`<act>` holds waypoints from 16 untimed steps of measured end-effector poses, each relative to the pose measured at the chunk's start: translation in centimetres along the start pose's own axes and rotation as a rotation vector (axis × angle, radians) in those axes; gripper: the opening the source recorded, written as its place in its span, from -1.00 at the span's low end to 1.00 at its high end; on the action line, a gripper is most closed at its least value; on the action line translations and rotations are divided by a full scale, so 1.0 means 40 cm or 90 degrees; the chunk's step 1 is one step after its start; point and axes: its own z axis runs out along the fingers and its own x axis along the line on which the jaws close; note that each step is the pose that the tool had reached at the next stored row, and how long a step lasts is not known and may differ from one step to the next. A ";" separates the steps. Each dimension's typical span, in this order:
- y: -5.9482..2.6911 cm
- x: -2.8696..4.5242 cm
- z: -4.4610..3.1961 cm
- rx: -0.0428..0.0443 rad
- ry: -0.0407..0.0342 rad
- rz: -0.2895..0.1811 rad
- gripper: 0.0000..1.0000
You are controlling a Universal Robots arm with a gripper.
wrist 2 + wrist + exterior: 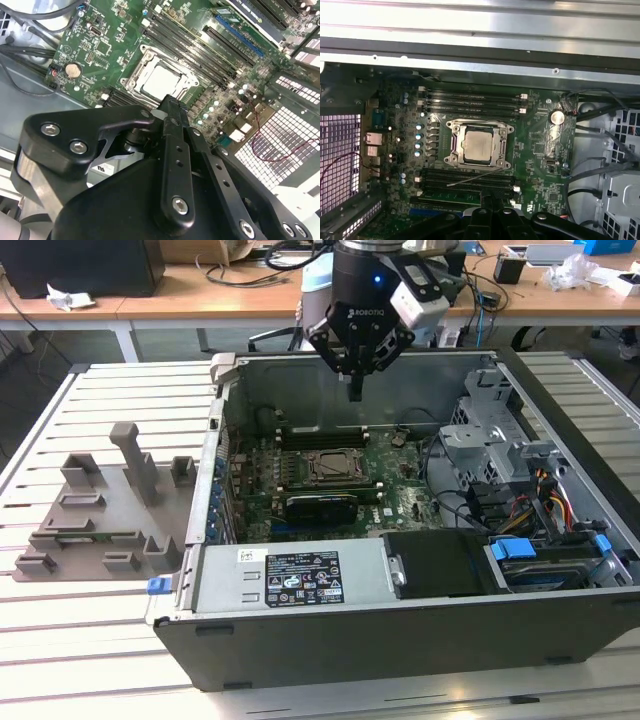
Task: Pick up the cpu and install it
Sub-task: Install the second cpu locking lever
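The cpu (335, 466) (161, 81) (479, 145), a small silvery-grey square, lies flat inside the dark socket frame (451, 144) on the green motherboard (400, 475), within the open computer case. My gripper (355, 392) hangs above the motherboard, roughly over the socket. Its black fingers (171, 107) are pressed together with nothing between them. In the first wrist view the fingertips (487, 200) sit below the socket, apart from the cpu.
The case's power supply (290, 580) and drive bays (545, 560) line its near side, and a metal drive cage (490, 440) with cables fills the exterior view's right. A grey plastic fixture tray (100, 510) rests on the slatted table at the exterior view's left.
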 end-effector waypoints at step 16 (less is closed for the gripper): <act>-0.012 -0.002 0.062 0.0000 0.0000 0.000 -0.79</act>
